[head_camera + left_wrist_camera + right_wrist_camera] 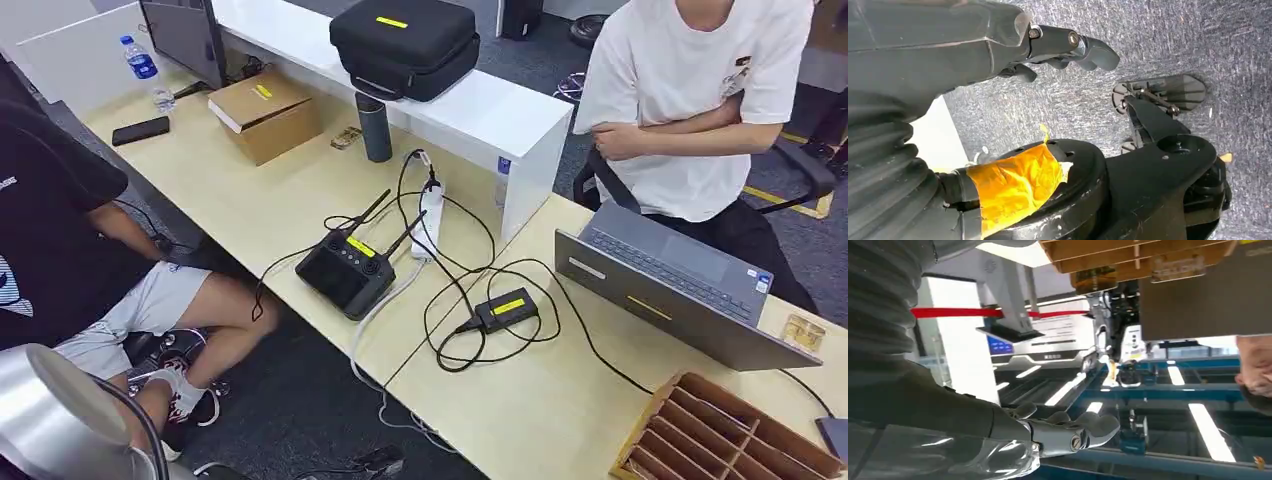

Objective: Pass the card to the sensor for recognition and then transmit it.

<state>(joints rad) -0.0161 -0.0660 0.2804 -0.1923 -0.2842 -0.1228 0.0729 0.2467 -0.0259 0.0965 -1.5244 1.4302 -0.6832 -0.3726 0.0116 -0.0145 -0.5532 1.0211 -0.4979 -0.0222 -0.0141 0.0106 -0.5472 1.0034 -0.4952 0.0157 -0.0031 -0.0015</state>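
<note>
Head view: a long pale wooden table (250, 200) runs across the scene, with a white raised shelf (470, 110) along its far side. A person in a white shirt (690, 90) sits at the far right with arms folded; a second person in a black shirt and grey shorts (90, 270) sits at the left edge. On the shelf rests a black carrying case (405, 45) with a yellow label. A grey laptop (670, 290) lies open on the table before the seated person in white. A cardboard box (265, 115) stands near the far left of the table, beside a water bottle (145, 70) and a dark phone (141, 130). At the near right corner sits a wooden divided tray (725, 435). At mid-table lie a black remote controller (345, 270) with two antennas, a white power strip (430, 215), and a small black box (507, 308) with a yellow label, linked by looping black cables. A dark cylindrical flask (374, 127) stands upright against the shelf.

Gold cards can be made out on the table, one by the flask and one beside the laptop.

Left wrist view: the left hand (1068, 47) hangs over grey carpet, its fingers loosely curled and holding nothing.

Right wrist view: the right hand (1068, 430) is empty, fingers slightly bent and apart.
</note>
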